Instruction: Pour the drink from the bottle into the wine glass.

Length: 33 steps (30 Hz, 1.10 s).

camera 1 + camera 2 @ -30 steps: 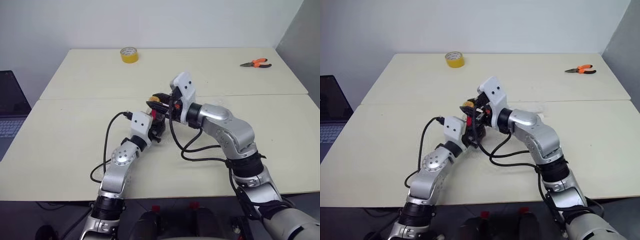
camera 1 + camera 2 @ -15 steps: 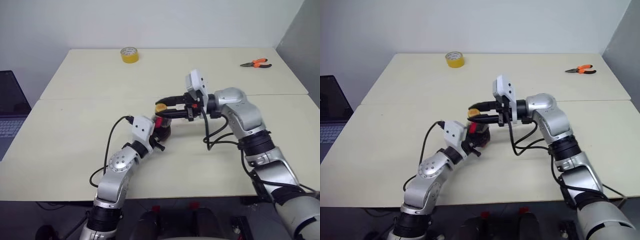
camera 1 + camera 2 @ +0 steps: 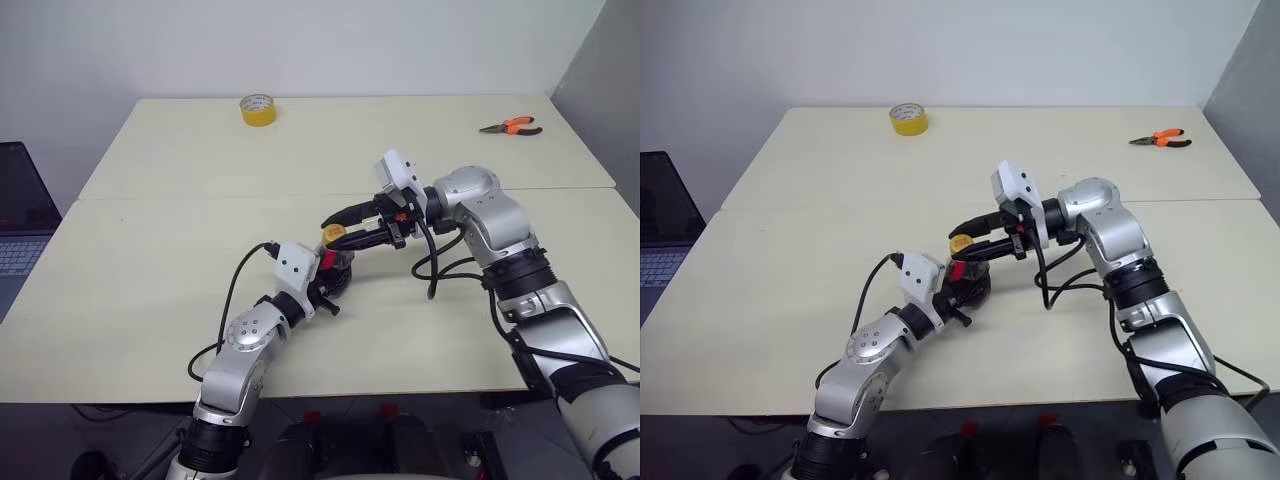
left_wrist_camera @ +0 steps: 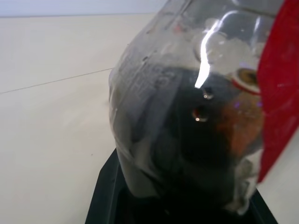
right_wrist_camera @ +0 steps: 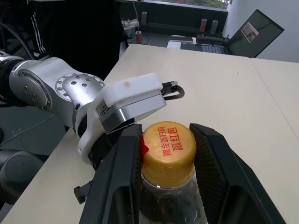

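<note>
The bottle (image 3: 334, 262) stands at the middle of the frame in the head views, on the near half of the pale worktop (image 3: 140, 260). It is a small clear plastic container with a ribbed, bulbous lower body, a red label band round its neck and a yellow cap (image 5: 168, 148) with red lettering. The drink (image 4: 196, 140), a dark brown-black liquid that shows reddish-brown where thin, fills the lower body, seen close through the plastic in the left wrist view.

The left claw (image 3: 325, 285) is pinching the bottle's lower body from the lower left of the frame; its black fingers press against the plastic on both sides. The right claw (image 3: 345, 226) reaches in from the right of the frame at cap height; in the right wrist view its two black fingers (image 5: 122, 172) flank the yellow cap closely on either side, opening.

Farther out, a roll of yellow tape (image 3: 258, 109) lies near the far edge at upper left centre, and orange-handled pliers (image 3: 512, 126) lie at the upper right. A laptop (image 3: 20, 215) sits at the left edge of the frame, off the worktop.
</note>
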Motion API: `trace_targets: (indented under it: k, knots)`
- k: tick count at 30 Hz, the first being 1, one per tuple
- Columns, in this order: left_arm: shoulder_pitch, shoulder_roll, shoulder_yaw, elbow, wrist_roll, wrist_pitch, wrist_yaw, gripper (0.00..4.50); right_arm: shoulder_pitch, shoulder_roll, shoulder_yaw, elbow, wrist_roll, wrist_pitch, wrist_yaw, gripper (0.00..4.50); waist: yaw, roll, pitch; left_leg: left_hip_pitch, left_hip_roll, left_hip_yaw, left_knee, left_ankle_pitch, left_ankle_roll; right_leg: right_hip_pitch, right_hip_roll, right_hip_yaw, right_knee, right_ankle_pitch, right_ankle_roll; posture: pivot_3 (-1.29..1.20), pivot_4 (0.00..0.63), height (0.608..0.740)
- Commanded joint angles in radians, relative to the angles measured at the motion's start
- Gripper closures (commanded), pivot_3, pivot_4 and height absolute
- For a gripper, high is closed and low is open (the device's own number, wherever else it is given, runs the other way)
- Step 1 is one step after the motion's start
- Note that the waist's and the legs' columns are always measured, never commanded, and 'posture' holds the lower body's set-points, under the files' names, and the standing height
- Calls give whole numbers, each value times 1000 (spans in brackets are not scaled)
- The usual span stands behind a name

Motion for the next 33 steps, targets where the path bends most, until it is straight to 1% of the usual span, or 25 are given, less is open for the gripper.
trace_targets:
  k: [1, 7, 8, 11, 15, 19, 22, 27, 28, 31, 33]
  knots:
    - [-34, -1, 73, -58, -24, -13, 36, 3476, 17, 20, 28, -58, 28, 26, 81, 2190, 0, 0, 0, 0, 0, 0, 0, 0, 0, 0, 0, 0, 0, 0, 0, 0, 150, 740]
    - [-45, -1, 71, -50, -21, -11, 31, 3530, 21, 18, -10, -101, 43, 50, 52, 181, 0, 0, 0, 0, 0, 0, 0, 0, 0, 0, 0, 0, 0, 0, 0, 0, 150, 740]
    - [-45, -1, 72, -50, -21, -11, 30, 3530, 20, 17, -16, -110, 44, 51, 40, 0, 0, 0, 0, 0, 0, 0, 0, 0, 0, 0, 0, 0, 0, 0, 0, 0, 150, 740]
    - [-44, -2, 72, -51, -21, -8, 27, 3545, -6, 20, -78, -164, 80, 114, -37, 0, 1, 0, 0, 0, 0, 0, 0, 0, 0, 0, 0, 0, 0, 0, 0, 0, 150, 740]
    - [-44, -2, 70, -48, -22, -8, 27, 3549, -18, 33, -130, -205, 75, 145, -157, 0, 1, 0, 0, 0, 0, 0, 0, 0, 0, 0, 0, 0, 0, 0, 0, 0, 150, 740]
    - [-53, 1, 62, -40, -15, -11, 31, 3549, -27, 80, -210, -293, 115, 264, -358, 0, 1, 0, 0, 0, 0, 0, 0, 0, 0, 0, 0, 0, 0, 0, 0, 0, 150, 740]
    - [-54, -5, 60, -34, -16, -14, 35, 3550, 13, 94, -199, -410, 77, 354, -516, 0, 1, 0, 0, 0, 0, 0, 0, 0, 0, 0, 0, 0, 0, 0, 0, 0, 150, 740]
    - [-57, -9, 60, -26, -6, -18, 47, 3577, 62, 102, -158, -552, 45, 470, -681, 0, 3, 0, 0, 0, 0, 0, 0, 0, 0, 0, 0, 0, 1, 0, 0, 0, 150, 740]
    - [-58, -17, 66, -21, -8, -20, 57, 3577, 71, 116, -140, -595, 24, 518, -745, 0, 3, 0, 0, 0, 0, 0, 0, 0, 0, 0, 0, 0, 1, 0, 0, 0, 150, 740]
    - [-59, -22, 71, -12, -8, -27, 68, 3583, 84, 160, -119, -657, -10, 600, -875, 0, 0, 0, 0, 0, 0, 0, -1, 0, 0, -1, 0, 1, 1, 0, 0, 0, 150, 740]
    - [-60, -21, 68, -8, -5, -32, 71, 3583, 92, 192, -124, -673, -9, 635, -926, 0, 0, 0, 0, 0, 1, 0, -1, 0, 0, -1, 0, 1, 1, 0, 0, 0, 150, 740]
